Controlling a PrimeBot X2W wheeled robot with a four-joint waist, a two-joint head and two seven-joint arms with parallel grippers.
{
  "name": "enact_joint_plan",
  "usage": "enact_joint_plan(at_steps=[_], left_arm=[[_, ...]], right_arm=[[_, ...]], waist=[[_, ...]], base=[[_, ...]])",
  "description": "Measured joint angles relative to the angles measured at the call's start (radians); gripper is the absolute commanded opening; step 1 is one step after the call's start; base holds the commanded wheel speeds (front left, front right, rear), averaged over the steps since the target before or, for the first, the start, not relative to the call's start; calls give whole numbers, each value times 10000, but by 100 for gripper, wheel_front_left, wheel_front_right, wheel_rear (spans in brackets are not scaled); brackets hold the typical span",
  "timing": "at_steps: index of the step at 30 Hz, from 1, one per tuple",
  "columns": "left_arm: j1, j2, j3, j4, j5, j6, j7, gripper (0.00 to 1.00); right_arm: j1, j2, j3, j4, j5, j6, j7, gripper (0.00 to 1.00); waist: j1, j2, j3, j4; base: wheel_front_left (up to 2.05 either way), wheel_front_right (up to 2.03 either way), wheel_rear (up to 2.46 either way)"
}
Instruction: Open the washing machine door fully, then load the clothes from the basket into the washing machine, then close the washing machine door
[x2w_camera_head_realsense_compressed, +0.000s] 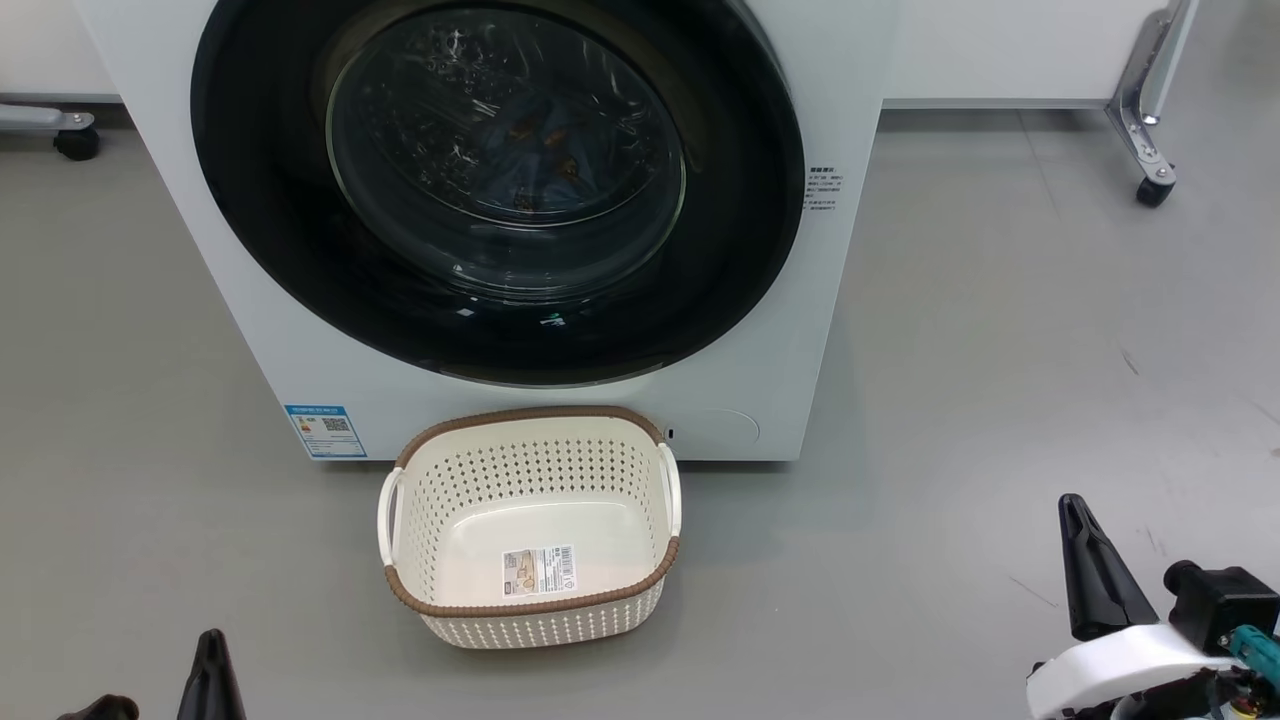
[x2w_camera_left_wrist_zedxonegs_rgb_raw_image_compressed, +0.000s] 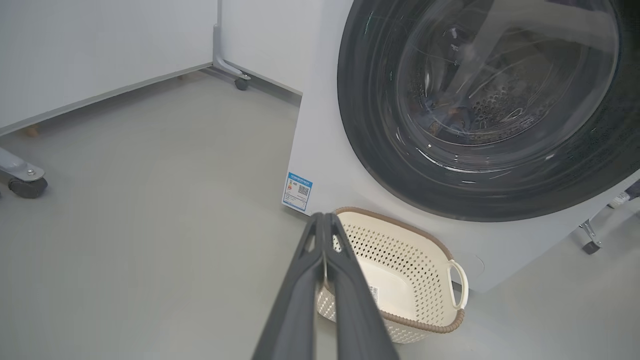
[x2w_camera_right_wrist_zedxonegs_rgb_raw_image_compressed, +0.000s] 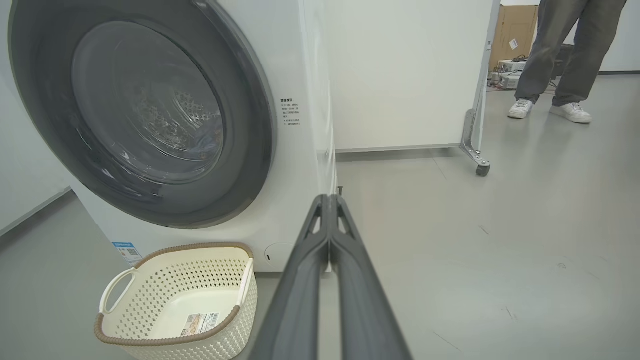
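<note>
Clothes (x2w_camera_head_realsense_compressed: 545, 135) behind closed washing machine door (x2w_camera_head_realsense_compressed: 500, 330)

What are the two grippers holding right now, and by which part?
Nothing. The left gripper and the right gripper are both shut and empty.

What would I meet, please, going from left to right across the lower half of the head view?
left gripper → blue label → basket → right gripper

Blue label (x2w_camera_head_realsense_compressed: 325, 430) (QR code) on washing machine (x2w_camera_head_realsense_compressed: 785, 350) seems illegible.
</note>
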Motion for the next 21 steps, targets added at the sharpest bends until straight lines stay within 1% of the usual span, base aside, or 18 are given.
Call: enact_joint_plan(at_steps=[8, 16, 18, 21], left_arm=[[-318, 4, 46, 102, -991, -6, 368, 0], [-491, 8, 128, 232, -1856, -52, 704, 0], [-580, 10, 134, 249, -2151, -86, 756, 0], [-626, 15, 144, 257, -2454, -90, 894, 0]], right_arm=[[-151, 105, -157, 148, 1526, 29, 382, 0], [-313, 213, -362, 276, 2589, 35, 690, 0], [-354, 221, -410, 288, 2876, 117, 780, 0], [-373, 255, -481, 341, 3283, 123, 901, 0]], waist=[[0, 0, 34, -49], [0, 0, 68, -102], [0, 0, 77, -115], [0, 0, 90, -134]], base=[[0, 0, 0], [0, 0, 0], [0, 0, 0], [0, 0, 0]])
